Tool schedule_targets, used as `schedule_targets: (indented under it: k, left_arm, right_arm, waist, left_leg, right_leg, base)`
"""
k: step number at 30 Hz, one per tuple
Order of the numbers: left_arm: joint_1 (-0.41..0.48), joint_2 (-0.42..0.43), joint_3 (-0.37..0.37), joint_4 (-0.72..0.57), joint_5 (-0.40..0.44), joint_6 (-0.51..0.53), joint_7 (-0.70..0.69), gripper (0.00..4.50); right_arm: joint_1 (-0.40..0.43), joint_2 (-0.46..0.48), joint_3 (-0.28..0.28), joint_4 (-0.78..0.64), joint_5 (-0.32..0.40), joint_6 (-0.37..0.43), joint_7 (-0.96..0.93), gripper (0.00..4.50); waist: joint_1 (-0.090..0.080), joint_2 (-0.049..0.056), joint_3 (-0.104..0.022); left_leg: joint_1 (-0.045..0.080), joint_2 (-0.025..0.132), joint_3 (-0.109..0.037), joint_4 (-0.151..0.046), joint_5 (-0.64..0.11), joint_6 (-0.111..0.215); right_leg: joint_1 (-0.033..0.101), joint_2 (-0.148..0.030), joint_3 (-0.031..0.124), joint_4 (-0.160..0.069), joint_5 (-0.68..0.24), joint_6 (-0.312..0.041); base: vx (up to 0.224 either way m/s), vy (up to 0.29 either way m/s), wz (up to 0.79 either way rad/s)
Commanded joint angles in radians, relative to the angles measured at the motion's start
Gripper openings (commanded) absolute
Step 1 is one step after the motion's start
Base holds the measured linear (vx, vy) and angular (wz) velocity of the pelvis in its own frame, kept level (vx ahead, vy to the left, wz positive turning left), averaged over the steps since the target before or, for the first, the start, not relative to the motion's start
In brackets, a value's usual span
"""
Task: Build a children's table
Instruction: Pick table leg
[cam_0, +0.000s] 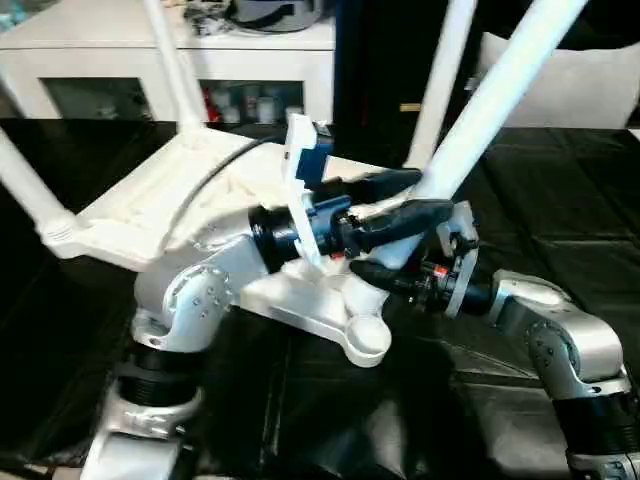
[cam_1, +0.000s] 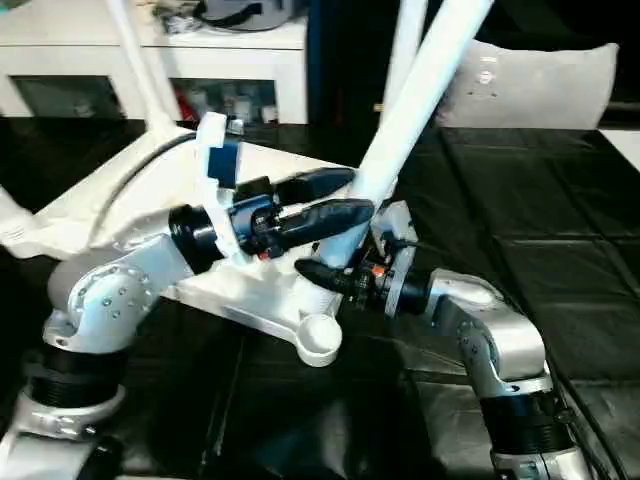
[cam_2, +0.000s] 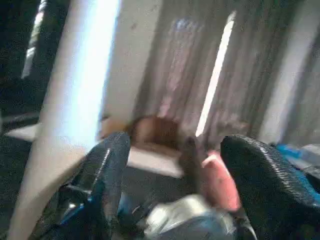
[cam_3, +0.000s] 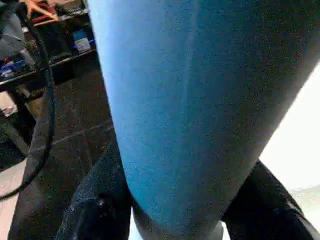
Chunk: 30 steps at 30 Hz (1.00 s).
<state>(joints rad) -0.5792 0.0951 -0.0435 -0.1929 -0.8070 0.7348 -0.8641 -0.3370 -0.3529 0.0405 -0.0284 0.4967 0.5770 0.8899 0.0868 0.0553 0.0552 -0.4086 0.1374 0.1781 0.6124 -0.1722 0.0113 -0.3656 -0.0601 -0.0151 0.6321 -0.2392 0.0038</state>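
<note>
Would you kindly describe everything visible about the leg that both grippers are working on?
The leg is a long white tapered tube, smooth plastic by its look. It leans to the right, its lower end hidden among the fingers above the tabletop. The right gripper grips it near the base; the left gripper brackets it from the side.

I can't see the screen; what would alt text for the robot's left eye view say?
Two black-fingered grippers, the left gripper and the right gripper, meet at the base of a long white table leg that slants up to the right. Below them lies the white tabletop, upside down on a black work surface, with other legs already standing in it and one round corner socket empty.
</note>
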Motion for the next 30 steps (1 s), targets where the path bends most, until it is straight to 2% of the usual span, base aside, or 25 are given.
schedule_targets:
  k: [1, 2, 3, 5, 6, 7, 9, 12, 13, 14, 15, 16, 18, 19, 20, 21, 22, 23, 24, 25, 26, 27, 28, 30]
  left_arm:
    - [0.015, 0.014, 0.048, 0.003, -0.032, -0.009, -0.015, 3.71]
    - [0.018, 0.027, 0.048, 0.006, -0.025, -0.011, -0.021, 3.73]
    - [0.027, 0.072, 0.036, 0.011, 0.008, -0.022, -0.04, 3.73]
    - [0.042, 0.158, -0.005, 0.021, 0.091, -0.051, -0.084, 3.73]
    - [0.051, 0.206, -0.034, 0.024, 0.138, -0.07, -0.108, 3.73]
    - [0.057, 0.265, -0.072, 0.035, 0.196, -0.098, -0.139, 3.73]
    - [0.065, 0.333, -0.115, 0.052, 0.259, -0.137, -0.183, 3.73]
    - [0.077, 0.424, -0.169, 0.096, 0.343, -0.227, -0.274, 3.73]
    - [0.079, 0.449, -0.187, 0.121, 0.37, -0.268, -0.31, 3.44]
    - [0.076, 0.471, -0.208, 0.152, 0.404, -0.304, -0.328, 3.44]
    - [0.076, 0.471, -0.208, 0.152, 0.404, -0.304, -0.328, 3.37]
    - [0.071, 0.49, -0.232, 0.185, 0.444, -0.35, -0.343, 3.37]
    - [0.061, 0.51, -0.268, 0.232, 0.493, -0.409, -0.37, 3.37]
    - [0.05, 0.523, -0.297, 0.272, 0.53, -0.451, -0.388, 3.31]
    - [0.035, 0.541, -0.34, 0.324, 0.579, -0.507, -0.418, 3.01]
    - [0.006, 0.541, -0.377, 0.403, 0.626, -0.572, -0.444, 2.92]
    - [0.006, 0.541, -0.377, 0.403, 0.626, -0.572, -0.444, 2.96]
    - [-0.006, 0.54, -0.391, 0.436, 0.643, -0.602, -0.456, 2.82]
    - [-0.01, 0.539, -0.396, 0.448, 0.65, -0.612, -0.46, 2.61]
    - [-0.025, 0.539, -0.414, 0.484, 0.67, -0.641, -0.479, 2.48]
    - [-0.043, 0.533, -0.429, 0.533, 0.694, -0.679, -0.492, 2.47]
    - [-0.043, 0.533, -0.429, 0.533, 0.694, -0.679, -0.492, 2.47]
    - [-0.059, 0.529, -0.441, 0.577, 0.719, -0.716, -0.501, 2.45]
    - [-0.09, 0.514, -0.466, 0.675, 0.78, -0.803, -0.494, 2.14]
  right_arm:
    - [0.007, 0.018, -0.052, -0.039, 0.02, 0.001, -0.061, 1.9]
    - [0.008, 0.016, -0.056, -0.045, 0.017, 0.008, -0.074, 1.9]
    - [0.012, 0.012, -0.064, -0.06, 0.008, 0.022, -0.105, 1.9]
    - [0.013, 0.01, -0.076, -0.069, -0.01, 0.027, -0.144, 1.9]
    - [0.016, 0.009, -0.084, -0.07, -0.021, 0.028, -0.167, 1.9]
    - [0.018, 0.01, -0.093, -0.061, -0.036, 0.014, -0.19, 1.9]
    - [0.028, 0.007, -0.099, -0.05, -0.054, -0.008, -0.207, 1.9]
    - [0.064, 0.0, -0.102, -0.072, -0.062, -0.006, -0.223, 1.9]
    - [0.08, -0.002, -0.104, -0.085, -0.061, -0.003, -0.229, 1.9]
    - [0.093, -0.004, -0.106, -0.093, -0.063, -0.004, -0.235, 1.9]
    - [0.093, -0.004, -0.106, -0.093, -0.063, -0.004, -0.235, 1.9]
    - [0.105, -0.006, -0.109, -0.099, -0.068, -0.008, -0.243, 1.9]
    - [0.119, -0.009, -0.111, -0.105, -0.079, -0.009, -0.26, 1.9]
    - [0.127, -0.011, -0.109, -0.106, -0.096, -0.012, -0.277, 1.9]
    - [0.145, -0.014, -0.104, -0.114, -0.121, -0.025, -0.297, 1.9]
    - [0.16, -0.018, -0.099, -0.118, -0.127, -0.045, -0.286, 1.9]
    - [0.16, -0.018, -0.099, -0.118, -0.127, -0.045, -0.286, 1.9]
    - [0.169, -0.022, -0.097, -0.123, -0.123, -0.055, -0.27, 1.9]
    - [0.172, -0.023, -0.097, -0.125, -0.121, -0.059, -0.264, 1.9]
    - [0.181, -0.028, -0.096, -0.13, -0.115, -0.064, -0.247, 1.9]
    - [0.191, -0.033, -0.098, -0.137, -0.105, -0.061, -0.238, 1.9]
    - [0.191, -0.033, -0.098, -0.137, -0.105, -0.061, -0.238, 1.9]
    - [0.198, -0.04, -0.094, -0.142, -0.105, -0.061, -0.235, 1.9]
    - [0.216, -0.049, -0.09, -0.155, -0.103, -0.057, -0.234, 1.9]
  waist:
    - [-0.004, -0.023, -0.061]
    - [-0.007, -0.028, -0.062]
    - [-0.007, -0.028, -0.062]
    - [-0.008, -0.022, -0.062]
    - [-0.01, -0.027, -0.061]
    - [-0.009, -0.02, -0.063]
    - [-0.012, -0.018, -0.063]
    - [-0.005, -0.009, -0.065]
    - [-0.003, -0.01, -0.066]
    - [0.0, -0.01, -0.066]
    - [-0.002, -0.011, -0.069]
    - [-0.002, -0.008, -0.069]
    - [-0.004, -0.009, -0.067]
    - [-0.003, -0.006, -0.064]
    - [-0.003, -0.006, -0.063]
    - [-0.003, -0.005, -0.063]
    - [-0.003, -0.005, -0.063]
    - [-0.003, -0.005, -0.067]
    - [-0.003, -0.003, -0.067]
    - [-0.004, -0.005, -0.067]
    - [-0.003, -0.005, -0.069]
    - [-0.002, 0.0, -0.068]
    - [-0.003, -0.002, -0.069]
    - [-0.001, -0.005, -0.069]
  left_leg:
    - [0.034, 0.083, -0.034, -0.077, -0.19, 0.011]
    - [0.034, 0.083, -0.034, -0.078, -0.193, 0.009]
    - [0.034, 0.083, -0.034, -0.078, -0.193, 0.009]
    - [0.037, 0.082, -0.035, -0.081, -0.18, 0.006]
    - [0.039, 0.082, -0.035, -0.083, -0.179, 0.005]
    - [0.041, 0.082, -0.037, -0.086, -0.174, -0.006]
    - [0.042, 0.082, -0.035, -0.087, -0.175, -0.018]
    - [0.048, 0.083, -0.033, -0.089, -0.183, -0.035]
    - [0.047, 0.083, -0.032, -0.089, -0.176, -0.035]
    - [0.046, 0.082, -0.032, -0.089, -0.174, -0.032]
    - [0.046, 0.082, -0.032, -0.089, -0.17, -0.036]
    - [0.044, 0.082, -0.033, -0.089, -0.165, -0.037]
    - [0.044, 0.082, -0.033, -0.091, -0.189, -0.041]
    - [0.045, 0.083, -0.034, -0.093, -0.208, -0.047]
    - [0.047, 0.083, -0.033, -0.095, -0.235, -0.059]
    - [0.048, 0.083, -0.034, -0.095, -0.249, -0.064]
    - [0.051, 0.083, -0.032, -0.095, -0.259, -0.069]
    - [0.048, 0.084, -0.035, -0.095, -0.249, -0.073]
    - [0.047, 0.086, -0.036, -0.097, -0.245, -0.072]
    - [0.048, 0.086, -0.035, -0.094, -0.244, -0.067]
    - [0.049, 0.085, -0.033, -0.093, -0.235, -0.059]
    - [0.047, 0.085, -0.034, -0.092, -0.23, -0.055]
    - [0.047, 0.087, -0.034, -0.091, -0.23, -0.051]
    - [0.046, 0.085, -0.033, -0.088, -0.223, -0.037]
  right_leg:
    - [0.023, -0.087, 0.035, -0.078, -0.106, -0.242]
    - [0.024, -0.086, 0.034, -0.081, -0.131, -0.233]
    - [0.024, -0.086, 0.034, -0.081, -0.131, -0.233]
    - [0.019, -0.081, 0.036, -0.08, -0.156, -0.192]
    - [0.016, -0.08, 0.037, -0.083, -0.16, -0.184]
    - [0.013, -0.08, 0.036, -0.082, -0.165, -0.164]
    - [0.012, -0.079, 0.037, -0.079, -0.156, -0.16]
    - [0.008, -0.079, 0.036, -0.078, -0.125, -0.168]
    - [0.011, -0.079, 0.037, -0.076, -0.099, -0.167]
    - [0.011, -0.079, 0.038, -0.078, -0.085, -0.162]
    - [0.013, -0.08, 0.036, -0.071, -0.054, -0.171]
    - [0.015, -0.082, 0.034, -0.069, -0.043, -0.178]
    - [0.014, -0.082, 0.035, -0.071, -0.06, -0.182]
    - [0.011, -0.084, 0.037, -0.078, -0.088, -0.182]
    - [0.011, -0.086, 0.039, -0.079, -0.123, -0.179]
    - [0.009, -0.088, 0.041, -0.085, -0.147, -0.172]
    - [0.008, -0.087, 0.042, -0.084, -0.154, -0.169]
    - [0.014, -0.09, 0.04, -0.076, -0.126, -0.18]
    - [0.014, -0.09, 0.039, -0.074, -0.112, -0.186]
    - [0.012, -0.089, 0.038, -0.073, -0.088, -0.196]
    - [0.013, -0.09, 0.038, -0.073, -0.07, -0.205]
    - [0.014, -0.09, 0.038, -0.071, -0.06, -0.211]
    - [0.015, -0.091, 0.037, -0.07, -0.047, -0.218]
    - [0.018, -0.092, 0.039, -0.074, -0.04, -0.218]
  base:
    - [0.0, 0.0, 0.0]
    - [0.0, 0.0, 0.0]
    - [0.0, 0.0, 0.0]
    - [0.0, 0.0, 0.0]
    - [0.0, 0.0, 0.0]
    - [0.0, 0.0, 0.0]
    - [0.0, 0.0, 0.0]
    - [0.0, 0.0, 0.0]
    - [0.0, 0.0, 0.0]
    - [0.0, 0.0, 0.0]
    - [0.0, 0.0, 0.0]
    - [0.0, 0.0, 0.0]
    - [0.0, 0.0, 0.0]
    - [0.0, 0.0, 0.0]
    - [0.0, 0.0, 0.0]
    - [0.0, 0.0, 0.0]
    - [0.0, 0.0, 0.0]
    - [0.0, 0.0, 0.0]
    - [0.0, 0.0, 0.0]
    - [0.0, 0.0, 0.0]
    - [0.0, 0.0, 0.0]
    - [0.0, 0.0, 0.0]
    - [0.0, 0.0, 0.0]
    - [0.0, 0.0, 0.0]
